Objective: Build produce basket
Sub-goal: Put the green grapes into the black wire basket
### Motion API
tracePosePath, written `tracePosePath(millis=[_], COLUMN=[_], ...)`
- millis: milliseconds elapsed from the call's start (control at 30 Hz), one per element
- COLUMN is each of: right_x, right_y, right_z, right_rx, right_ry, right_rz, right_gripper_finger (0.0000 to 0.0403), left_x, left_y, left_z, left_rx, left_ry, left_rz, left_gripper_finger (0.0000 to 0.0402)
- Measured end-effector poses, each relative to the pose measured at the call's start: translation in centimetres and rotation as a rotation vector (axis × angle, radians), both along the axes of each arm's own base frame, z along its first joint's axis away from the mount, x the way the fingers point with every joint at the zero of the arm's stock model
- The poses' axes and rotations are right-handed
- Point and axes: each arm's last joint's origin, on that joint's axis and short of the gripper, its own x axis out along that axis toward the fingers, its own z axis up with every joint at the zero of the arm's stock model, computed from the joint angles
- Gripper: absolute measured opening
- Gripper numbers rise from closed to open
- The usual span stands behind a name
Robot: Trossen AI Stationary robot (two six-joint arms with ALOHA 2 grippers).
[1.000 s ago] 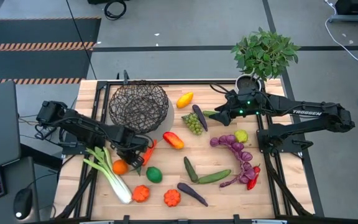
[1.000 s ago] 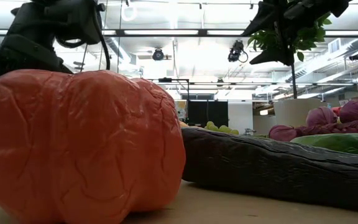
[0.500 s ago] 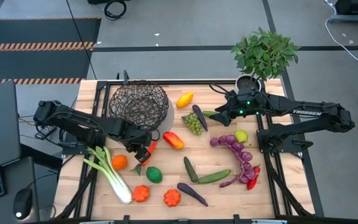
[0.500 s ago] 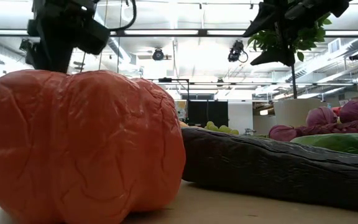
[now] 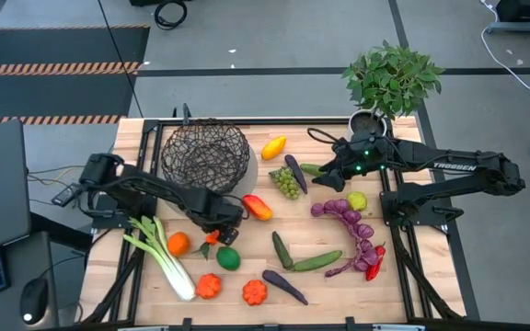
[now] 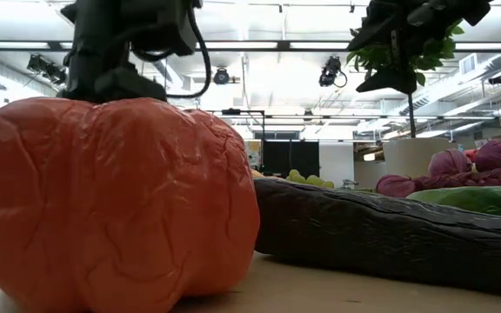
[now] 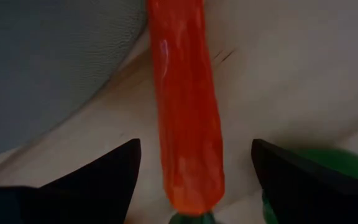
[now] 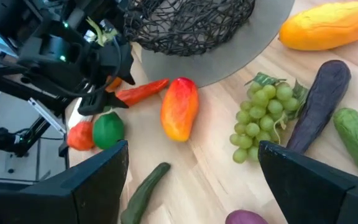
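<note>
Now, high view: the left end effector (image 5: 217, 219) has moved right and toward the table's middle since a second ago, from beside the leek (image 5: 161, 255) to a spot just in front of the basket (image 5: 205, 154). The carrot (image 5: 217, 230) lies on the table (image 5: 412, 285) under it. The basket stands at the table's far left part, with only wire visible inside it; the produce lies spread over the table around it. The right end effector (image 5: 325, 171) hangs just right of the grapes (image 5: 286, 183) and an aubergine (image 5: 294, 172), near where it was before. White lettering on the right arm reads "TROSSEN".

Low view: an orange pumpkin-shaped piece (image 6: 111, 204) fills the foreground, a dark aubergine (image 6: 390, 235) beside it. The left arm's dark bulk now sits above the pumpkin piece, further right than before. No writing legible here.

Left wrist view: fingers (image 7: 114, 171) spread apart with the carrot (image 7: 188, 118) lying between them, not pinched; gaps show on both sides. The basket's grey base plate is close by.

Right wrist view: fingers (image 8: 98, 180) wide apart, nothing held. Beyond them lie the grapes (image 8: 260, 121), a red-yellow mango (image 8: 179, 109), a lime (image 8: 107, 129), and the basket (image 8: 188, 22).
</note>
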Motion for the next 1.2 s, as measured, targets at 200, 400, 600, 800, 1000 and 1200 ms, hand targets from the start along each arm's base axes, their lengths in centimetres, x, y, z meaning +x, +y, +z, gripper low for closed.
tracePosePath(millis=[200,400,600,800,1000,1200], right_x=[0.0,-0.2,-0.5,-0.5,0.7,1.7], right_y=[0.0,0.1,0.2,0.3,0.2,0.5], right_z=[0.0,-0.4,-1.5,-3.4,-4.6,-5.8], right_rx=[-0.001,-0.017,-0.007,0.037,0.056,0.081], right_ry=[0.001,0.046,0.175,0.356,0.403,0.463], right_rz=[0.001,0.017,0.037,0.039,0.085,0.084], right_gripper_finger=[0.0362,0.0362,0.0362,0.0362,0.0362,0.0362], left_x=[0.3,0.3,0.2,0.5,1.3,1.9], left_y=[-0.2,-0.5,-0.8,-0.8,-0.8,-0.7], left_z=[-0.2,-0.1,0.3,2.8,6.0,8.3], left_rx=[-0.01,-0.035,-0.045,-0.033,0.025,0.095], left_ry=[-0.021,-0.022,-0.037,-0.107,-0.179,-0.21], left_rz=[0.016,0.006,-0.006,-0.026,-0.053,-0.113], left_gripper_finger=[0.0314,0.0314,0.0314,0.0314,0.0314,0.0314])
